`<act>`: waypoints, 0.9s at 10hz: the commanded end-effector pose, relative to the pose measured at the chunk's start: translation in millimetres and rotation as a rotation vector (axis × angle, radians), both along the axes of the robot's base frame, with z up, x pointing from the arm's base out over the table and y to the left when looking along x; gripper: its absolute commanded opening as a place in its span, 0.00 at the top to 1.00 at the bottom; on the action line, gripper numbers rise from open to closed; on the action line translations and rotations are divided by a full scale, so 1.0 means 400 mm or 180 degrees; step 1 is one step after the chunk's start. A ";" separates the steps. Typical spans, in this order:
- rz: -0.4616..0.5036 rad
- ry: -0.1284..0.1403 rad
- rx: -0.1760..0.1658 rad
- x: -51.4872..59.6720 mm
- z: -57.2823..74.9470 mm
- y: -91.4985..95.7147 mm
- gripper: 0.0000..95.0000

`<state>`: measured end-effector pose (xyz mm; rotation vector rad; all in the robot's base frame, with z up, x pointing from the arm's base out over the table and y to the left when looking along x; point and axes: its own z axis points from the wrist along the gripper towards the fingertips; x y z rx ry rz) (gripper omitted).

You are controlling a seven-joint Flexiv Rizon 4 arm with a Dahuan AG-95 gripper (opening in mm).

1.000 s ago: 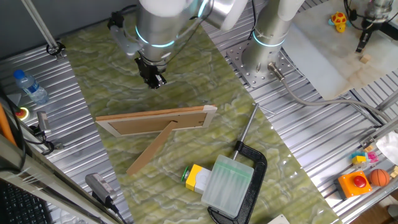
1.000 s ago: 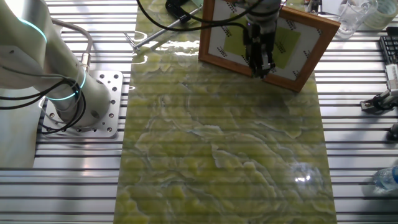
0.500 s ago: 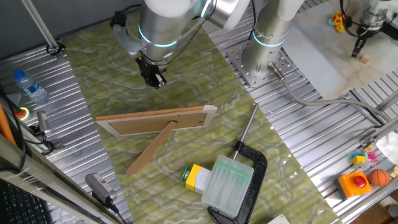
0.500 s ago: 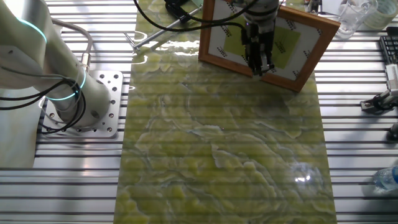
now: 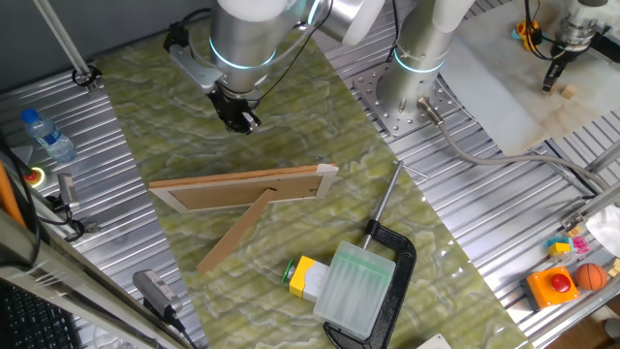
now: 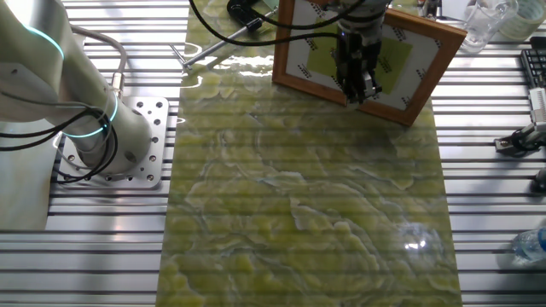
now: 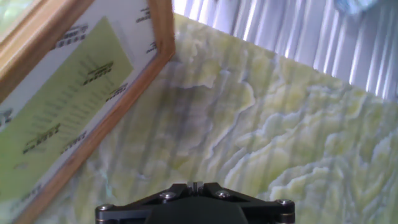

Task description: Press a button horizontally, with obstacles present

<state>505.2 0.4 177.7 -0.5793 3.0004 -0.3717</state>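
Tool (image 5: 238, 120) state unclear; route round the frame (image 5: 242, 187) and strut (image 5: 235, 231), then push the button (image 5: 289, 274) level.

Green mat (image 5: 320, 208) under frame (image 5: 242, 186), button (image 5: 308, 277), clamp (image 5: 392, 267)

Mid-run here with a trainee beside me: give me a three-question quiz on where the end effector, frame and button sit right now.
1. True or false: the end effector is touching the button.
2. What stands between the end effector and the button? A) frame B) bottle C) red button
3. Fill in: the black clamp grips the pale-green ____ joined to the button.

Key
1. False. It hangs over the mat on the frame's printed side, well away from the button.
2. A. The frame stands upright, its strut slanting to one side of the button.
3. block.
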 end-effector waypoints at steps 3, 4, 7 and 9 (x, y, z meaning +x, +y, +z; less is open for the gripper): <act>0.0638 0.0167 -0.0037 0.004 0.037 0.005 1.00; 0.0646 0.0169 -0.0040 0.002 0.039 0.006 1.00; 0.0707 0.0167 -0.0040 0.007 0.042 0.009 1.00; 0.0675 0.0166 -0.0039 0.011 0.037 0.008 1.00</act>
